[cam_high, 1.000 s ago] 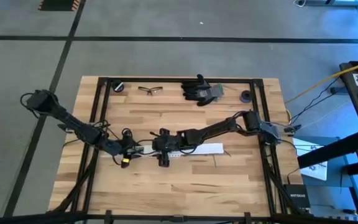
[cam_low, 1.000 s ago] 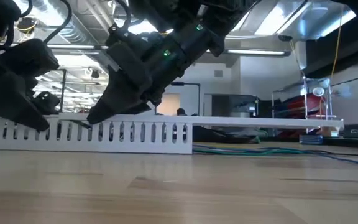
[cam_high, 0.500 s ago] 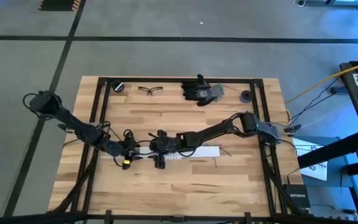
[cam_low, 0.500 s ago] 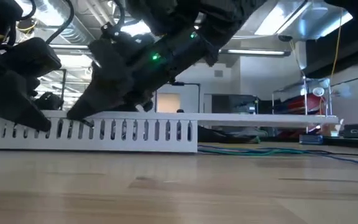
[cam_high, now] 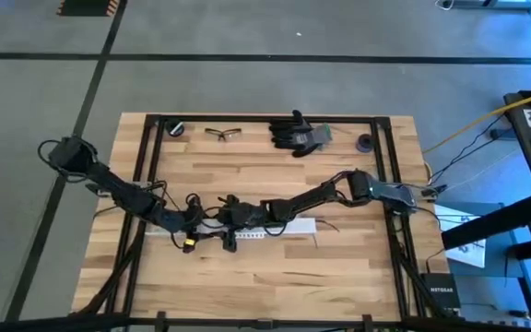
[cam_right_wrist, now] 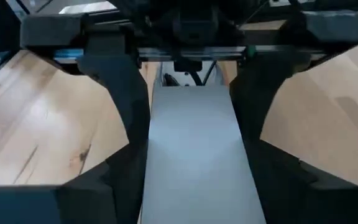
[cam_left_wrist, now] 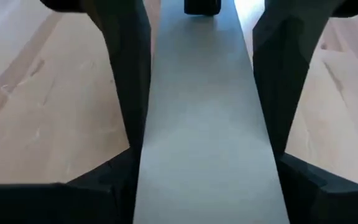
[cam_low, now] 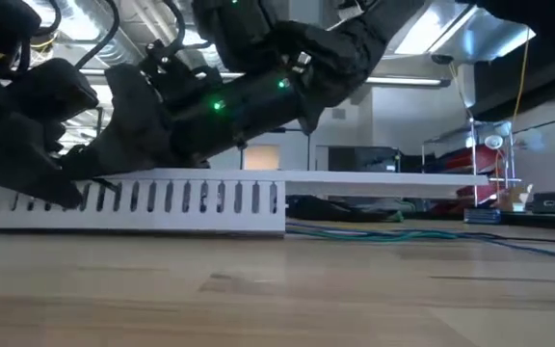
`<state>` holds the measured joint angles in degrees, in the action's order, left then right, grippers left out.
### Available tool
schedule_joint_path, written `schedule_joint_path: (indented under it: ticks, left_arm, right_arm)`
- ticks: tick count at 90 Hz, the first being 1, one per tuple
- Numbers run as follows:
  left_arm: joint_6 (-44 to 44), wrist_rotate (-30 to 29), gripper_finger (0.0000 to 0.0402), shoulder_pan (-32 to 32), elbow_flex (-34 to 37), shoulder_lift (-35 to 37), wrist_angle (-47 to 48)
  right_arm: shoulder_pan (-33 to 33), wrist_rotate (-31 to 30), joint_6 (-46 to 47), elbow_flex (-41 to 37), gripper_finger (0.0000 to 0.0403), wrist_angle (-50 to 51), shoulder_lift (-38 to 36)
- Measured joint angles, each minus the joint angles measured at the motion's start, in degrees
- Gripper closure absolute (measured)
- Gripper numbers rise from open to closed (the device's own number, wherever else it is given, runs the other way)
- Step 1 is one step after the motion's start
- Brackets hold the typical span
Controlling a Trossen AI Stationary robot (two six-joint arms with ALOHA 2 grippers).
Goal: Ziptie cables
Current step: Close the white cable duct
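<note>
A long white perforated strip (cam_high: pixel 275 228) lies flat across the table's middle, its slotted wall (cam_low: pixel 181 198) facing the low view. My left gripper (cam_high: pixel 192 231) and my right gripper (cam_high: pixel 230 226) face each other over its left half, each shut on it. In the left wrist view the strip (cam_left_wrist: pixel 201 124) fills the gap between the fingers. It fills the gap in the right wrist view (cam_right_wrist: pixel 191 143) too. The cables (cam_low: pixel 393 231), greenish and blue, lie loose on the table behind the strip's right end, and no gripper touches them. My left gripper pinches the strip's two long side walls (cam_left_wrist: pixel 151 112) between its fingers (cam_left_wrist: pixel 126 74), coming along the strip from the table's left and slanting down. The strip rests on the table. My right gripper pinches the long edges of the smooth white cover on top of the strip between its fingers (cam_right_wrist: pixel 126 106), coming along the strip from the right and slanting down, close to the left gripper.
Black gloves (cam_high: pixel 295 134), safety glasses (cam_high: pixel 222 133) and two small dark round things (cam_high: pixel 174 128) (cam_high: pixel 365 143) lie along the far edge. A black frame (cam_high: pixel 155 166) borders the table. Bare wood lies in front of the strip.
My right gripper has moved toward the table's left edge, closing up on the left gripper. The white strip has slid along the table to the left with it. Its right end now lies farther left.
</note>
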<state>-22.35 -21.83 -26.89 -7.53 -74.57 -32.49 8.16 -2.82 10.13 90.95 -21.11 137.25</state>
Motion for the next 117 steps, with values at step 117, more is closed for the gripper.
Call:
schedule_joint_path:
  ticks: [117]
  left_arm:
    - [6.1,15.2,0.0123,13.4,-25.5,-21.2,8.6]
  right_arm:
    - [3.8,-6.7,2.2,-36.2,0.0148,1.0,-30.4]
